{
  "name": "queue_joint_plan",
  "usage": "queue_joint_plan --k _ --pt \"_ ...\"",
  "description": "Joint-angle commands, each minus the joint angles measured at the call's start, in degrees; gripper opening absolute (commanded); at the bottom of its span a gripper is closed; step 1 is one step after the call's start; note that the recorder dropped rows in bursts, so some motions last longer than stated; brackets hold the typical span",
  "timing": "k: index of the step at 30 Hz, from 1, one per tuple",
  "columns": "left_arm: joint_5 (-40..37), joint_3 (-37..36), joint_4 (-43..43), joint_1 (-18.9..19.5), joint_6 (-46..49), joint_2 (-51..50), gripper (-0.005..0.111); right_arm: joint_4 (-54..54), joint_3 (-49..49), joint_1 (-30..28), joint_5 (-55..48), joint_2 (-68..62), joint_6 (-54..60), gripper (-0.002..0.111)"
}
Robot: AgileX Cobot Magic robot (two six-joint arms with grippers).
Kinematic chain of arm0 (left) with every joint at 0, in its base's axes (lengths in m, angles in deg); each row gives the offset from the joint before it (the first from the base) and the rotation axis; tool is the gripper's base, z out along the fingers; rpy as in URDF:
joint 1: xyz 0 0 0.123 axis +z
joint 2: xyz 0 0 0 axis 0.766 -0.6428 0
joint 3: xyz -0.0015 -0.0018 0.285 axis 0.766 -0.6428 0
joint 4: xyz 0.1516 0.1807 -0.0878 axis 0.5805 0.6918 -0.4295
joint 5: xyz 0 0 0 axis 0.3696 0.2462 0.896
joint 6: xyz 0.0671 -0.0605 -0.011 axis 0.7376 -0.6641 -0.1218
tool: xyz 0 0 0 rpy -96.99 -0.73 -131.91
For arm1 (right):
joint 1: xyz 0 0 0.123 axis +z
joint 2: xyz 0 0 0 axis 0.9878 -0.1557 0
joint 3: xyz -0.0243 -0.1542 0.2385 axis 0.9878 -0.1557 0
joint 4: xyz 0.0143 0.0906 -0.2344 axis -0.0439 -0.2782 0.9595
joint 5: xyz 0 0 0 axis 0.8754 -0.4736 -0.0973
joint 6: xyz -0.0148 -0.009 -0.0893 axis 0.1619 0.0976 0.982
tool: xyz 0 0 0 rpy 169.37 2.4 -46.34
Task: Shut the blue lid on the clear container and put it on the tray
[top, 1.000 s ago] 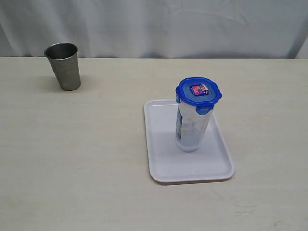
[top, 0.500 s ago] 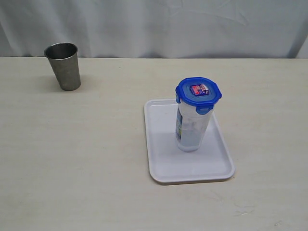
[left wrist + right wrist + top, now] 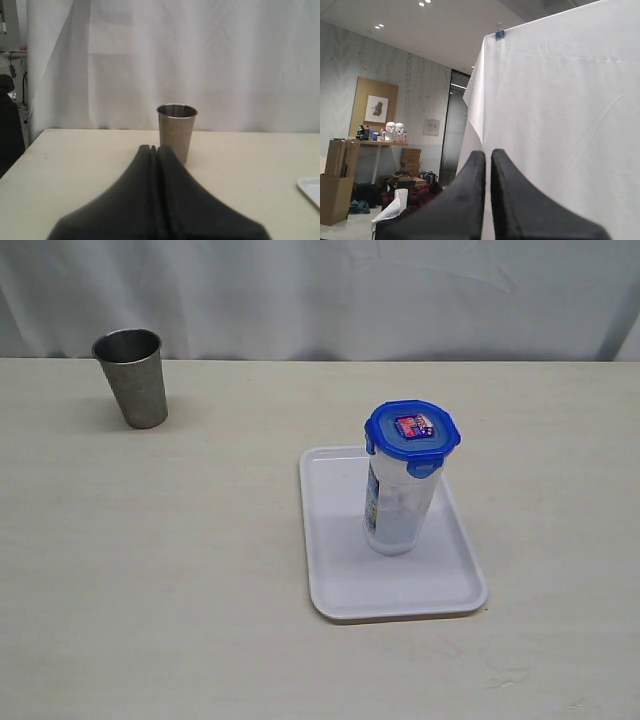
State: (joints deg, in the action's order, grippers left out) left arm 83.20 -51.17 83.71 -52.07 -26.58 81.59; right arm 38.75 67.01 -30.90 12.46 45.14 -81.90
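Tall clear plastic canister (image 3: 398,515) upright right of centre in the frame, on the flat white rectangular tray (image 3: 345,585), roundish blue snap-lock lid (image 3: 412,428) on top. Dull steel tumbler (image 3: 133,377) upper left on the pale tabletop (image 3: 180,570), well apart. Left tool (image 3: 154,148) pressed shut, empty, facing that tumbler. Right tool (image 3: 488,154) closed as well, gripping nothing.

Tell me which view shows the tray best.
The exterior view: the whole tray is visible there, with the container standing on it. The left wrist view catches only one corner. The right wrist view shows none of it.
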Motion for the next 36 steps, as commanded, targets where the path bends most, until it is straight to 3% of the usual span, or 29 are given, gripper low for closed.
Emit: queue_joint_plan --k 1,9,36 --pt "-4.0 -0.1 0.1 0.1 0.5 0.2 0.0 -0.2 -0.4 -0.2 0.0 0.3 -0.2 0.004" --pt "-12.9 -0.1 0.1 0.1 3.6 0.2 0.0 -0.2 -0.4 -0.2 0.0 0.3 -0.2 0.004" --pt "-12.7 -0.1 0.1 0.1 6.3 0.2 0.0 -0.2 -0.4 -0.2 0.0 0.3 -0.2 0.004"
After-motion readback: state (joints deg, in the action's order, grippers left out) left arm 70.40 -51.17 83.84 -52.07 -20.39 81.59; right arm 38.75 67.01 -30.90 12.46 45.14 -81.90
